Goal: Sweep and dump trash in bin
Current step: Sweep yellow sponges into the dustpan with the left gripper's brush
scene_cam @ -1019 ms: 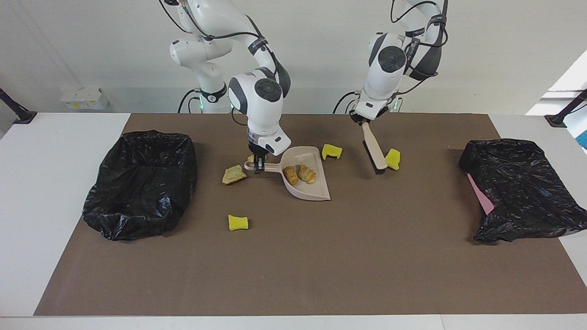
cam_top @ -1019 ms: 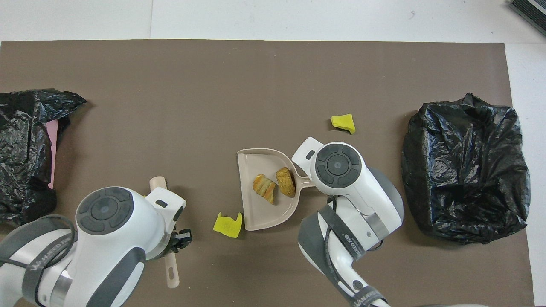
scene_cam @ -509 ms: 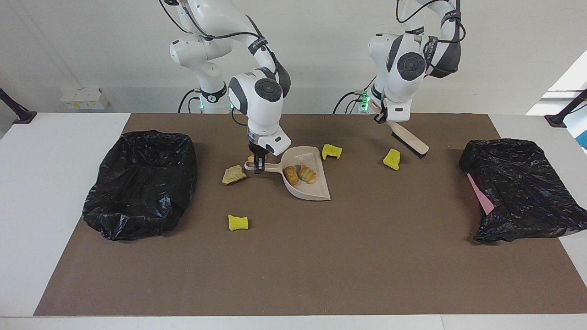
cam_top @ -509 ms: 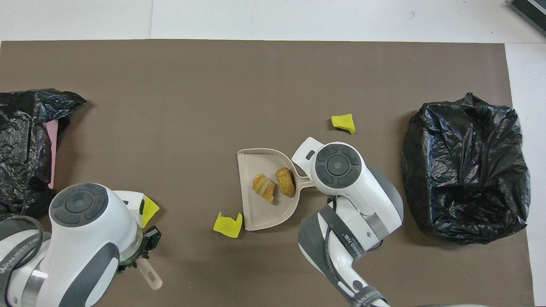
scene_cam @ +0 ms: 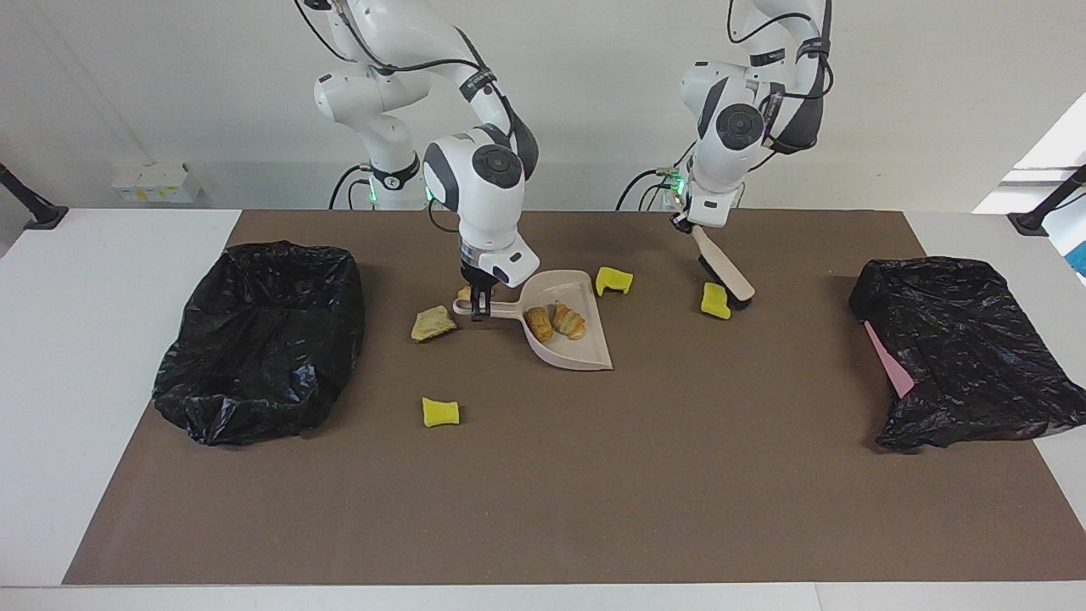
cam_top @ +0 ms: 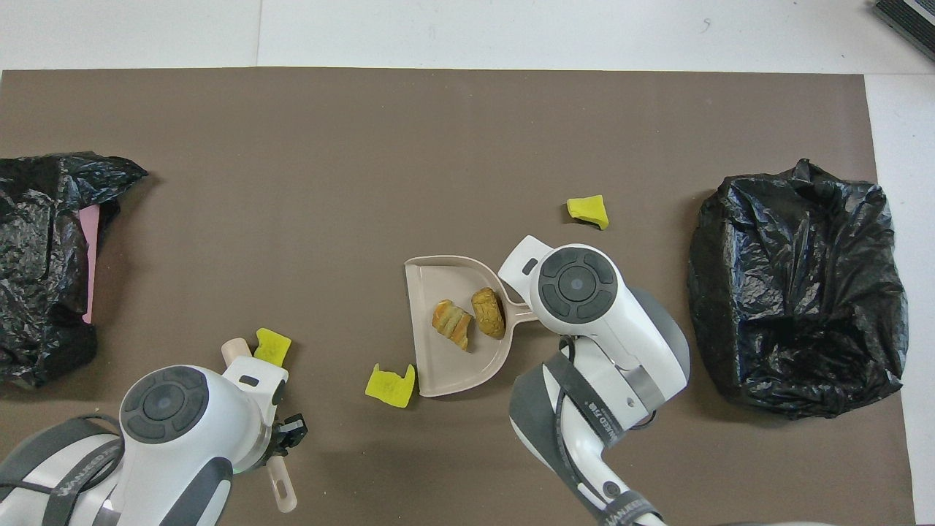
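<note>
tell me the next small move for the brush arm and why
Probably draw the brush toward the dustpan, pushing the yellow chunk at its bristles. The left gripper holds the brush beside that chunk, and the right gripper holds the dustpan's handle above the mat.

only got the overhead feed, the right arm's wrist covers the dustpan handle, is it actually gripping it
Observer: Yes. From the facing view, the right gripper is shut on the handle of the dustpan, with the handle held above the mat.
Operator: anything hidden under that arm
Observer: A tan bread lump lies beside the handle, toward the right arm's end of the mat.
Operator: is the left arm's brush down
Observer: The left gripper holds the brush slanted, its low end beside a yellow sponge chunk; I cannot tell whether they touch.
</note>
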`<state>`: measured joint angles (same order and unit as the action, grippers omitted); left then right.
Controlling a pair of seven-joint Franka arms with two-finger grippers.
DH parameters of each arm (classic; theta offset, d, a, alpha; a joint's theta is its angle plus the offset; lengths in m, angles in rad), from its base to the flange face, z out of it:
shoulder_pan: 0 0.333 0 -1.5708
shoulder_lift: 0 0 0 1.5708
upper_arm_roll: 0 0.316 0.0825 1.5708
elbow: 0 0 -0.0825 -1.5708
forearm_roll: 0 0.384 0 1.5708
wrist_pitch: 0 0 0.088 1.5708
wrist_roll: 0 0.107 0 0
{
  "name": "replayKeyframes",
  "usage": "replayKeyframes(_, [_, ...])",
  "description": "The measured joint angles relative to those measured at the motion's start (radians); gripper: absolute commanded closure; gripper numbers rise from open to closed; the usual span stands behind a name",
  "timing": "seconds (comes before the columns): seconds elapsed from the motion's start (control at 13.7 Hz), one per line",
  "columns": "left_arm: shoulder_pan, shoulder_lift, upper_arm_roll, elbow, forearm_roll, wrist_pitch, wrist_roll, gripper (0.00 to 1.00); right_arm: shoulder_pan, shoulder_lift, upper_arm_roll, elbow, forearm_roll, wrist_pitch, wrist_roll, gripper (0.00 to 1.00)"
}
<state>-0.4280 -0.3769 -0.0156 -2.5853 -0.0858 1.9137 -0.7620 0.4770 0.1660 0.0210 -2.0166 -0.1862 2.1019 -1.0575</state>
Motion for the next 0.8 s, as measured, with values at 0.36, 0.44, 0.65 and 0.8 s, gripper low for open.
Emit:
replayKeyframes(0.36, [-0.108,0.036,-0.004,0.005,-0.154,0.138,0.093,1.00,0.000,0.000,0.000,0.000,0.000,0.000,-0.001,1.00])
replayKeyframes(0.44, [-0.146,0.056,-0.005,0.015,-0.186,0.160,0.094,1.00,0.000,0.000,0.000,0.000,0.000,0.000,-0.001,1.00])
replayKeyframes(0.65, [-0.235,0.134,-0.011,0.067,-0.262,0.288,0.094,1.00,0.000,0.000,0.000,0.000,0.000,0.000,-0.001,1.00])
replayKeyframes(0.8, [-0.246,0.204,-0.016,0.154,-0.286,0.327,0.112,1.00,0.000,0.000,0.000,0.000,0.000,0.000,-0.001,1.00])
